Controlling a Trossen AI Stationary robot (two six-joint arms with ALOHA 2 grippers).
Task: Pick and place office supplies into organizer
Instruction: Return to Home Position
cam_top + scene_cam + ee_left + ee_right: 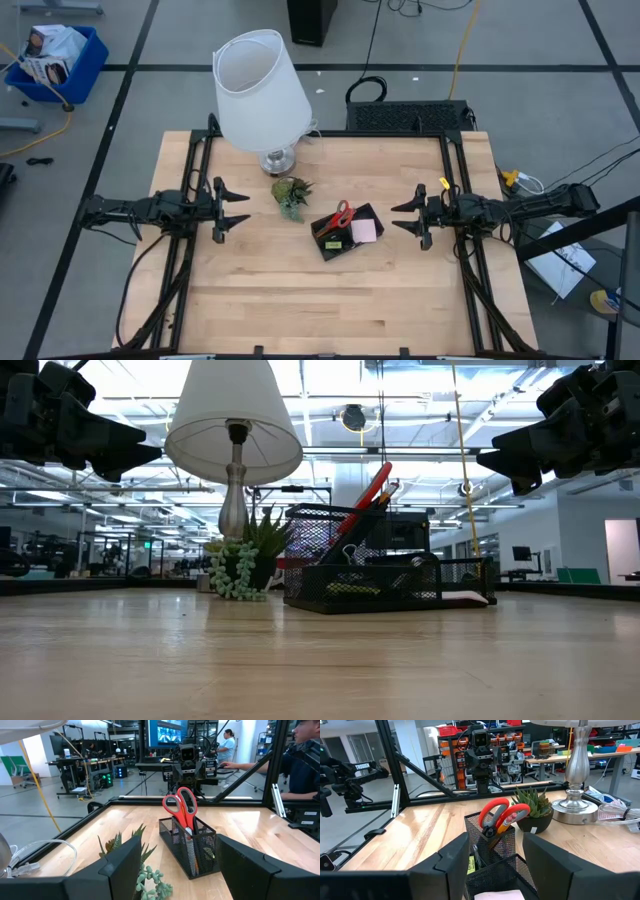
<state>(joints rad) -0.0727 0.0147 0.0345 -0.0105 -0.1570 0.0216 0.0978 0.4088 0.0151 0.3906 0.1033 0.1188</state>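
The red-handled scissors [340, 215] are seen standing handles-up in the tall mesh cup of the black organizer [450, 577]. The organizer is set near the middle of the wooden table [300, 300], just beside a small green plant [291, 195] and near a white-shaded lamp [260, 90]. A pink sticky-note pad [363, 231] is laid in the low compartment, with a yellow-green piece [334, 243] alongside. The left gripper [240, 207] and right gripper [398, 217] are pictured raised at opposite sides, well apart from the organizer, fingers partly open and empty.
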